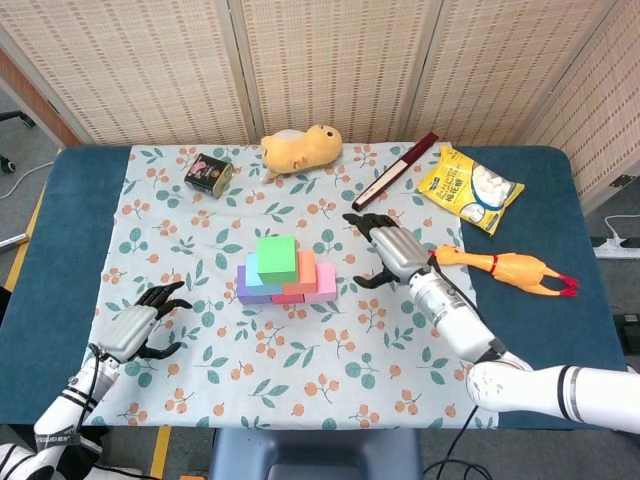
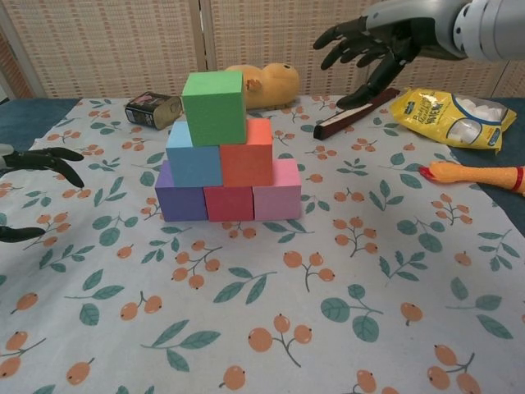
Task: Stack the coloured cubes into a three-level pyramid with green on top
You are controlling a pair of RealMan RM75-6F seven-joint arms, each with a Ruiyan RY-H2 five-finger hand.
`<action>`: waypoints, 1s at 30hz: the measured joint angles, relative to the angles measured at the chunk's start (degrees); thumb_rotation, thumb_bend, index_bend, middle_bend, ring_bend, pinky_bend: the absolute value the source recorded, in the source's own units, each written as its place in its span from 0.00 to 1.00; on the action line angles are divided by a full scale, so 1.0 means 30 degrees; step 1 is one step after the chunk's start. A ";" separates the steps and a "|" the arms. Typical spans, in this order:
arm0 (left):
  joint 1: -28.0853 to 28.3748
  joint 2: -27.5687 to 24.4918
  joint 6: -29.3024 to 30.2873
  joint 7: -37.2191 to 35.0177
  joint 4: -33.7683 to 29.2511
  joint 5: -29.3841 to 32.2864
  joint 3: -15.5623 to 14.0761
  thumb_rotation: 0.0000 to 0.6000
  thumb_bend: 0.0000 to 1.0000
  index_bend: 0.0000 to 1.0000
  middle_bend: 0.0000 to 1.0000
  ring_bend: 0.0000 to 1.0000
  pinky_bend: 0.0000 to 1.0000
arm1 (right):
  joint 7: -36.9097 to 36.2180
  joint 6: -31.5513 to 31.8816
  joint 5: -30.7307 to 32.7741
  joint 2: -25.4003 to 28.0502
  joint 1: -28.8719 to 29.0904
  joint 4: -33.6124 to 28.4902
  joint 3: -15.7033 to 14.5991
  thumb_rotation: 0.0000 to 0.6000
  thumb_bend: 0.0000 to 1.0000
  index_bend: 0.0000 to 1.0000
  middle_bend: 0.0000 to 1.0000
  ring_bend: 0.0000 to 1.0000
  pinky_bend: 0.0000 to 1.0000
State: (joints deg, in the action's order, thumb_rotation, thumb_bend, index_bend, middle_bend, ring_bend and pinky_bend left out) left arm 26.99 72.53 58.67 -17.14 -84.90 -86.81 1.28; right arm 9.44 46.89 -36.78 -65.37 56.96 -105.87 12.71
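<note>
A pyramid of cubes stands mid-cloth. Its bottom row is a purple cube, a red cube and a pink cube. On these rest a blue cube and an orange cube. The green cube sits on top, untouched. My right hand hovers to the right of the stack, fingers spread, holding nothing. My left hand is low at the cloth's left edge, fingers apart and empty.
A small tin and a yellow plush toy lie behind the stack. A dark red stick, a yellow snack bag and a rubber chicken lie to the right. The floral cloth covers a blue table.
</note>
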 measured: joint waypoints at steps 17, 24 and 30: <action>0.3132 0.1332 -0.5501 0.4124 0.0882 0.4695 0.1088 0.73 0.59 0.08 0.00 0.00 0.00 | -0.5244 -0.5488 -0.3976 -0.1913 -0.1687 0.4469 -0.0556 0.71 0.57 0.00 0.15 0.00 0.00; 0.3712 0.2191 -0.5934 0.4915 0.1463 0.5598 0.1289 0.77 0.59 0.09 0.00 0.00 0.00 | -0.5922 -0.5991 -0.4264 -0.2865 -0.1509 0.5393 -0.0408 0.70 0.58 0.00 0.15 0.00 0.00; 0.3967 0.2529 -0.6005 0.5036 0.1747 0.5703 0.1307 0.78 0.58 0.10 0.00 0.00 0.00 | -0.6166 -0.6068 -0.4572 -0.3768 -0.1427 0.6251 -0.0438 0.70 0.58 0.00 0.15 0.00 0.00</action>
State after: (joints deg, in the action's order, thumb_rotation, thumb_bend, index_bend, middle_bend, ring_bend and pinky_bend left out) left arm 38.89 80.11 40.65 -2.03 -79.66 -69.71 5.20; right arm -9.06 28.69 -50.49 -76.68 52.68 -87.12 11.39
